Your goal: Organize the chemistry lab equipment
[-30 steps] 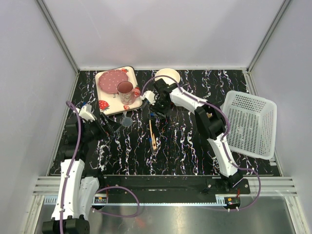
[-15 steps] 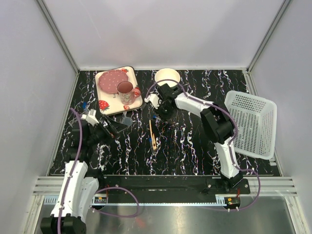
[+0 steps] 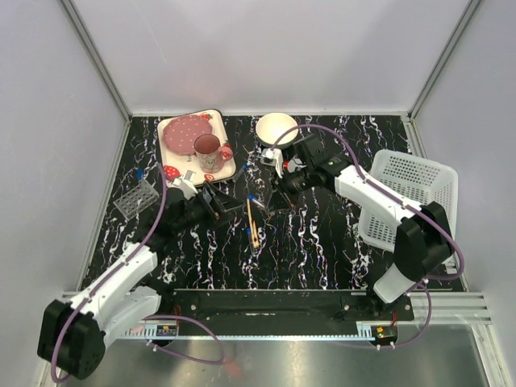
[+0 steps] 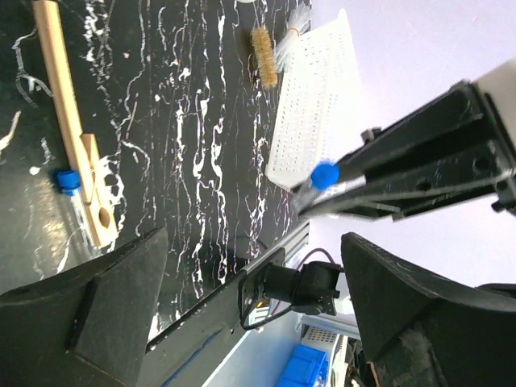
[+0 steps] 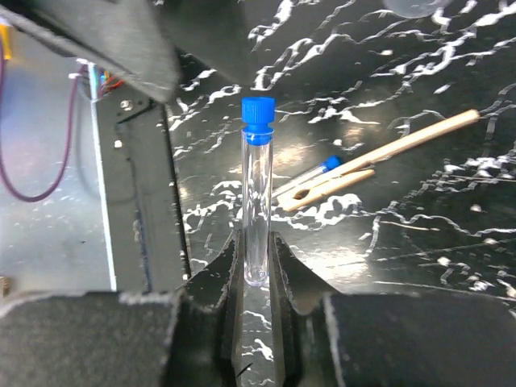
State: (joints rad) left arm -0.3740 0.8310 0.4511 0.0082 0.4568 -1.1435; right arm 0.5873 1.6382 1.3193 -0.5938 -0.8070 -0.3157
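My right gripper (image 3: 276,193) is shut on a thin clear tube with a blue cap (image 5: 258,193), gripped at its bottom end and held above the table. The cap points toward my left gripper (image 3: 221,205), which is open and empty just left of it. In the left wrist view the held tube (image 4: 322,177) shows ahead of my wide-open left gripper (image 4: 250,314). A wooden stick (image 3: 253,222) lies on the table with another blue-capped tube (image 4: 68,182) beside it. The clear grid rack (image 3: 135,198) stands at the left. A brown-bristled brush (image 4: 261,55) lies further right.
The strawberry-print tray (image 3: 179,169) with the pink mug (image 3: 208,151) is at the back left. A white bowl (image 3: 276,127) is at the back centre. A white basket (image 3: 413,201) sits tilted at the right edge.
My left arm swung from the rack at the left toward the centre. My right gripper rose from the table, holding the tube.
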